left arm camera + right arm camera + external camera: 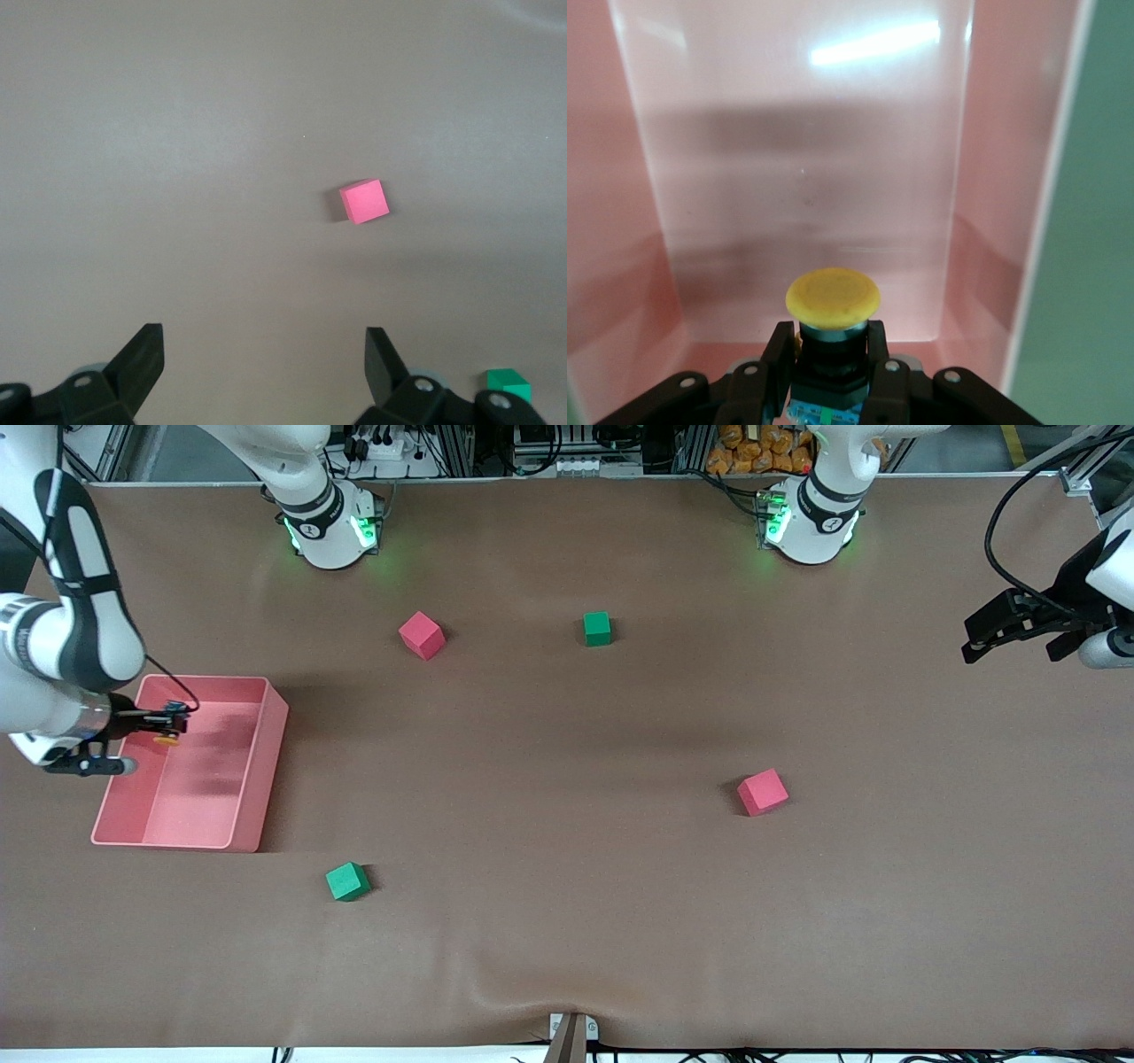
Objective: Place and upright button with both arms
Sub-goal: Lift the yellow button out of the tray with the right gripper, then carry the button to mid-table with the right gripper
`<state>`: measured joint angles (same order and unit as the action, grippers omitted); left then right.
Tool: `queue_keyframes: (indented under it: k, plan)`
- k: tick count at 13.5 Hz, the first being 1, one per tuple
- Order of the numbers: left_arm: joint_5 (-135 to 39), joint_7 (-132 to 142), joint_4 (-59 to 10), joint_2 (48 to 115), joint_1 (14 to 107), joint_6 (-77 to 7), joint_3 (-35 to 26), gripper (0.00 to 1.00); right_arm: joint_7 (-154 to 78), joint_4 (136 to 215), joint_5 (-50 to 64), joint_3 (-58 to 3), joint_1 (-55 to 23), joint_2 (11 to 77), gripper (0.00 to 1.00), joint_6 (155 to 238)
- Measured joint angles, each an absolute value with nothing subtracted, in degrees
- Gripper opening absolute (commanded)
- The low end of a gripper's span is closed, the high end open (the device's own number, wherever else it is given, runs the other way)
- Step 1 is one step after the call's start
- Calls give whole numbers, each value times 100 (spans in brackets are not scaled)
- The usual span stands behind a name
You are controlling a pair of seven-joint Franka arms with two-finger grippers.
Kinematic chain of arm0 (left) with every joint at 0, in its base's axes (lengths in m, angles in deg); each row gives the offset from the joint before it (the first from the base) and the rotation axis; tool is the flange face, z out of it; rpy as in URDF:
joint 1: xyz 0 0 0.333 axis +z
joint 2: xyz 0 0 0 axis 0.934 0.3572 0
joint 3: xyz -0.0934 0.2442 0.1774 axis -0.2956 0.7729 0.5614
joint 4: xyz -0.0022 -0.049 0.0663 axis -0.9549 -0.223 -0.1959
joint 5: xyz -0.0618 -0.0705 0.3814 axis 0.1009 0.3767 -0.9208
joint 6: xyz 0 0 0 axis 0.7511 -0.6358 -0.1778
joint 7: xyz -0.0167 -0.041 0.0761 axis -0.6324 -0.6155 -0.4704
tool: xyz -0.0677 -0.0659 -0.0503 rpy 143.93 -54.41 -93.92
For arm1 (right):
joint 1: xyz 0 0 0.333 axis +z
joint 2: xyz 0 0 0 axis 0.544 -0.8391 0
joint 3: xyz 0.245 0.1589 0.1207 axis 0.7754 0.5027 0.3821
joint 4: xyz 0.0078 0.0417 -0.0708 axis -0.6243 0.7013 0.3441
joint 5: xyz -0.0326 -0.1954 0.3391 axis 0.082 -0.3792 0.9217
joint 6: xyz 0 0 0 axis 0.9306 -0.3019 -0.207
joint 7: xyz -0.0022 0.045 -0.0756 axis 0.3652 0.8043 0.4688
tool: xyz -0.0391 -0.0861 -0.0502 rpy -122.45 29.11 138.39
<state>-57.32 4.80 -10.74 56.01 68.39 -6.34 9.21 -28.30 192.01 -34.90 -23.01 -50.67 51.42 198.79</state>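
Note:
My right gripper (168, 724) is shut on the button (833, 305), over the pink bin (266, 762) at the right arm's end of the table. The right wrist view shows its fingers (778, 359) clamped on the black body, the round orange-yellow cap pointing sideways. In the front view the cap (166, 738) shows as a small yellow spot under the fingers. My left gripper (979, 638) is open and empty, held high over the left arm's end of the table; its wrist view shows its spread fingers (142, 359) above bare table.
Two red cubes (422, 635) (763, 792) and two green cubes (597, 628) (347, 881) lie scattered on the brown table. The left wrist view shows a red cube (364, 200) and a green cube's corner (509, 387).

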Motion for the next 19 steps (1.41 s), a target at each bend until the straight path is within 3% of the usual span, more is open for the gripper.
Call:
queue_keyframes:
  k: [7,12,19]
  plan:
    - [-5732,480,-1073,5601,6839,-634,920,100,-2839,18169,-3174,-2236,-3970,5140,0,19017]
    - [-5732,480,-1075,5610,6832,-634,915,100,-3539,17543,-2682,-2213,-2641,4738,0,19032]
    - [-5732,480,-1076,5640,6819,-638,907,100,-4477,16465,-2063,-2218,-1921,3966,0,19358]
